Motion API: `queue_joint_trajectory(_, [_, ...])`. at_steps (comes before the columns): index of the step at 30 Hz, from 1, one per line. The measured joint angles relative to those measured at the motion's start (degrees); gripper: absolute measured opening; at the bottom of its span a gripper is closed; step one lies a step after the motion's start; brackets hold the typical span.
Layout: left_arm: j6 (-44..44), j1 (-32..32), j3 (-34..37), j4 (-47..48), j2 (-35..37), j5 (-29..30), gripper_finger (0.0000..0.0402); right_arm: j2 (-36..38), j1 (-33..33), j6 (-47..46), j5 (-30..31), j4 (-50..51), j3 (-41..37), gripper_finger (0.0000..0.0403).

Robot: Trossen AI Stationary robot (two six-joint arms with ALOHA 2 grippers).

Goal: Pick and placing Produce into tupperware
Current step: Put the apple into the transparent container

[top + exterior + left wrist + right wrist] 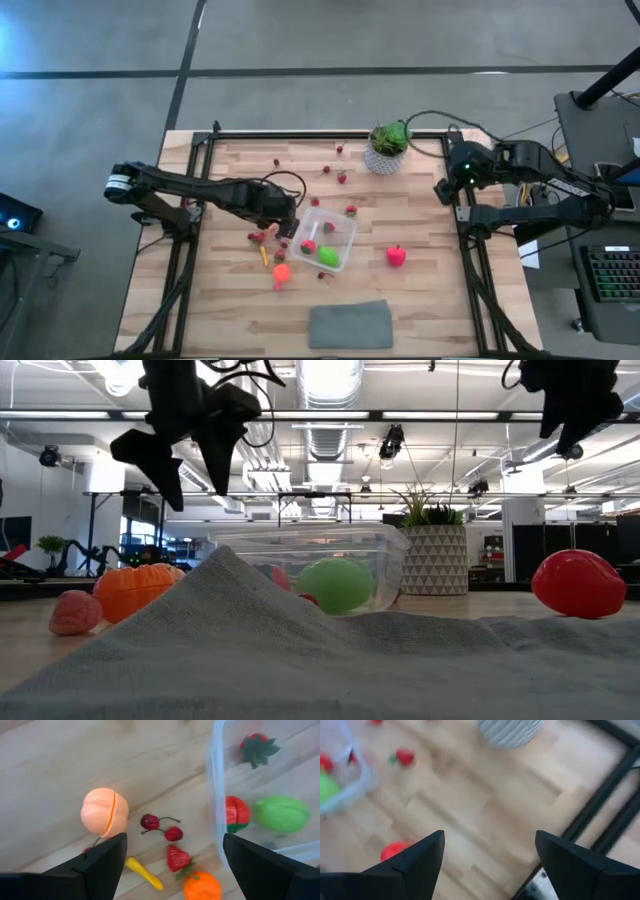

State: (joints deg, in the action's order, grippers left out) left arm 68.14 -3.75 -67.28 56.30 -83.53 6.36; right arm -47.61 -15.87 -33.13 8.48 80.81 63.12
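Around my spread left gripper (172, 865) fingers lie cherries (161, 826), a strawberry (178, 858) and a peach (105, 812), just beside the tupperware (340, 225), which already holds some produce. I judge them light, hard and slippery; I'd pinch the peach across its middle. Grey cloth (300, 650) hides much of the low view. My right gripper (490, 865) moves, open, by the plant pot (386, 158).

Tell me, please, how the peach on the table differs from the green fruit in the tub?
The peach is pale orange with a groove down its middle; the green fruit is bright green and smooth. The peach lies on the bare table outside the tub, off to one side of the open left tool's fingers, while the green fruit already sits inside it. Both are rounded toy produce.
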Motion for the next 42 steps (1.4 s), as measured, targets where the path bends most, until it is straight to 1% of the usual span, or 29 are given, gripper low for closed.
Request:
queue_joint_trajectory(3, [0.52, 0.00, 0.43, 0.06, 2.34, 0.40, 0.0315, 0.28, 1.18, -2.90, -5.07, -0.30, -3.89, 0.0300])
queue_joint_trajectory(7, [-0.12, 0.29, 2.02, 0.92, 6.49, 4.56, 0.0315, 0.40, 5.25, -12.94, -13.39, -4.36, -9.62, 0.0297])
queue_joint_trajectory(9, [-0.76, 0.43, 3.44, 1.17, 9.04, 6.44, 0.0315, 0.34, 8.98, -19.47, -14.46, -8.12, -12.02, 0.0297])
queue_joint_trajectory(13, [-1.24, 0.39, 8.02, 1.17, 14.22, 7.02, 0.0315, -0.69, 18.93, -36.20, -13.97, -15.41, -14.81, 0.0297])
queue_joint_trajectory(17, [-2.12, 0.19, 12.76, 0.87, 19.14, 7.54, 0.0315, -3.26, 30.04, -54.23, -8.19, -19.87, -14.60, 0.0297])
queue_joint_trajectory(22, [-7.01, 0.13, 18.82, -4.05, 24.15, 8.53, 0.0315, -11.76, 41.66, -73.66, -1.61, -19.38, -11.46, 0.0297])
queue_joint_trajectory(25, [-10.40, 0.15, 21.31, -8.45, 26.43, 8.78, 0.0315, -18.67, 44.70, -80.21, -1.17, -18.03, -8.95, 0.0297])
queue_joint_trajectory(28, [-12.00, 0.13, 22.74, -10.84, 28.05, 8.76, 0.0315, -25.69, 45.63, -83.20, -1.10, -16.13, -5.41, 0.0297])
queue_joint_trajectory(34, [-14.56, 0.22, 22.83, -10.88, 28.53, 9.19, 0.0315, -36.80, 45.21, -82.61, -0.84, -9.43, 2.25, 0.0297])
queue_joint_trajectory(36, [-14.60, 0.26, 22.83, -10.88, 28.29, 9.19, 0.0315, -38.84, 44.70, -81.04, -0.89, -9.04, 3.60, 0.0297])
queue_joint_trajectory(38, [-15.05, 0.26, 22.83, -10.87, 28.09, 9.15, 0.0315, -40.04, 43.86, -78.43, -1.18, -10.65, 4.26, 0.0297])
queue_joint_trajectory(42, [-16.08, 0.26, 22.83, -10.87, 27.85, 8.98, 0.0315, -41.30, 41.79, -73.91, -1.30, -13.04, 3.86, 0.0297])
